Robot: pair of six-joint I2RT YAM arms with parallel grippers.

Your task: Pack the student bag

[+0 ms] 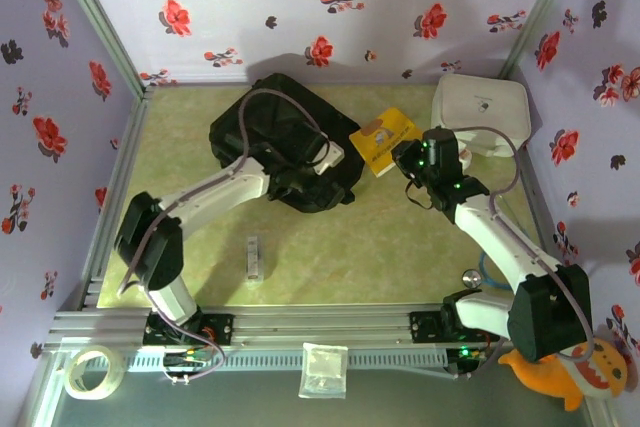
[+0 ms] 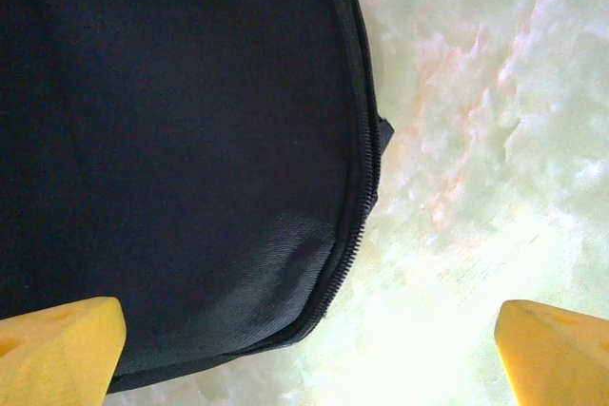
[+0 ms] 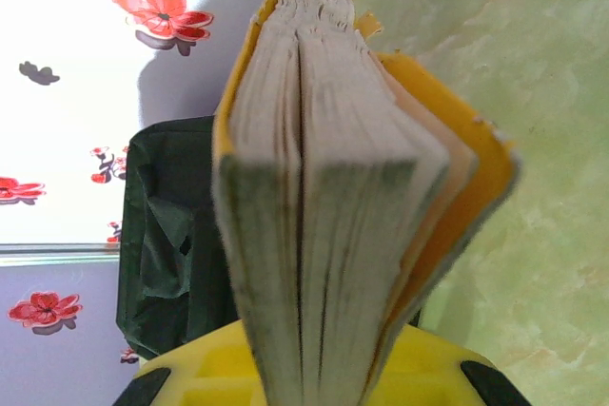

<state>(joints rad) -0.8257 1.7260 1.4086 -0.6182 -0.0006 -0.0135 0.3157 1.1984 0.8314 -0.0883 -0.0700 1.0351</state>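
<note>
Gaping over the student bag (image 1: 262, 112) edge, left tool (image 2: 306, 354) — right tool (image 1: 408, 159) (nearby) gripping yellow book (image 1: 383, 139)

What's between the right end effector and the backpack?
The yellow book, gripped by the right end effector, fills that gap; top view shows its far edge near the backpack.

The top camera looks steeply down from behind both arms, while each wrist camera looks closely past its fingertips (image 2: 57, 349), all sharing the student bag (image 1: 290, 117).
</note>
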